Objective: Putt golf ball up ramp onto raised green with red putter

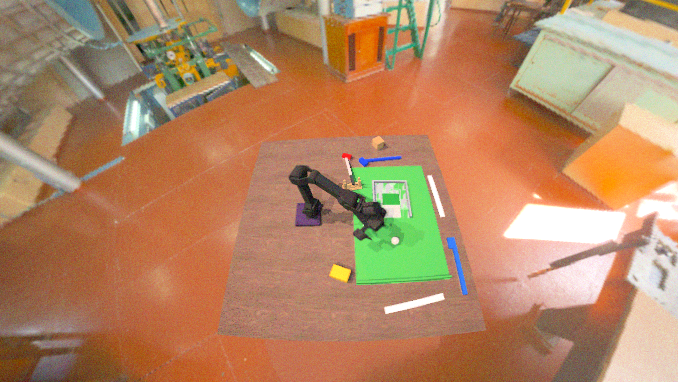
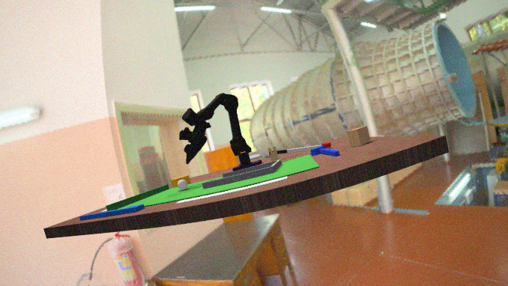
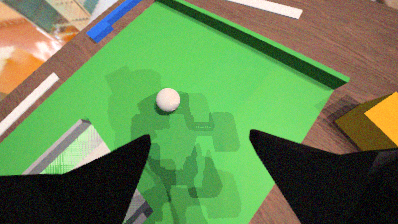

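The red putter [image 1: 348, 164] [image 2: 308, 147] lies at the back of the table, its shaft resting on a small wooden stand [image 1: 350, 185] [image 2: 273, 153]. The white golf ball [image 1: 395, 240] [image 2: 182, 184] [image 3: 168, 99] sits on the green mat [image 1: 400, 262] [image 2: 300, 165] [image 3: 225, 65]. The raised green with its grey ramp [image 1: 391, 197] [image 2: 251, 171] [image 3: 75, 145] stands at the mat's far end. My gripper [image 1: 366, 234] [image 2: 189, 154] [image 3: 201, 136] is open and empty. It hangs above the mat, a little short of the ball and far from the putter.
A blue putter [image 1: 378, 159] [image 2: 325, 151] and a tan cube [image 1: 378, 143] [image 2: 358, 135] lie near the red putter. A yellow block [image 1: 340, 272] [image 3: 387, 117], a blue bar [image 1: 457, 265] [image 3: 112, 22], white bars [image 1: 436, 196] [image 1: 414, 303] and a dark green bar [image 3: 260, 45] surround the mat.
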Robot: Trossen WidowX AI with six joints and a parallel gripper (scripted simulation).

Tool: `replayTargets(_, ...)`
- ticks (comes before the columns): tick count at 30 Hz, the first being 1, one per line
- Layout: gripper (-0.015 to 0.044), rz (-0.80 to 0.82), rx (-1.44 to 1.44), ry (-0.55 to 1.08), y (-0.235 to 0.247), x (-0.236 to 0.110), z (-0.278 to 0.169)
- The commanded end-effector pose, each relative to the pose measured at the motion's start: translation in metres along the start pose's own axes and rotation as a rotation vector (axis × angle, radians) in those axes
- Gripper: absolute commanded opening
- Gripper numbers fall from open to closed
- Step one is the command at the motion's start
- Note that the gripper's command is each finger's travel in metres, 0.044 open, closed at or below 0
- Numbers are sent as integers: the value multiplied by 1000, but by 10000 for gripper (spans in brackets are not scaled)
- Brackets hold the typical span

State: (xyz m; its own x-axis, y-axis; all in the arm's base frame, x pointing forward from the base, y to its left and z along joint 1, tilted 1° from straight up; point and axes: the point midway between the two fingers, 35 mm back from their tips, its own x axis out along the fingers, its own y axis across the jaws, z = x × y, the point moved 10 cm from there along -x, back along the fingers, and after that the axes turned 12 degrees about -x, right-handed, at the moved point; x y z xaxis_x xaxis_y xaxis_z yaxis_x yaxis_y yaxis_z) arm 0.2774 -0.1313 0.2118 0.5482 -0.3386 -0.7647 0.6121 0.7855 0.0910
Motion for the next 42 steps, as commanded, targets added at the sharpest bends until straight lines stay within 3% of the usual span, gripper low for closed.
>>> replayTargets(1, 440, 114, -288, 44, 45, -8, -6)
replayTargets(9, 440, 259, -637, 88, 97, -22, -25)
replayTargets(16, 440, 481, -1156, 162, 171, -55, -68)
replayTargets(22, 440, 679, -1612, 199, 224, -99, -126)
replayTargets(31, 440, 976, -2374, 228, 260, -142, -206)
replayTargets(42, 440, 985, -2394, 228, 261, -141, -211)
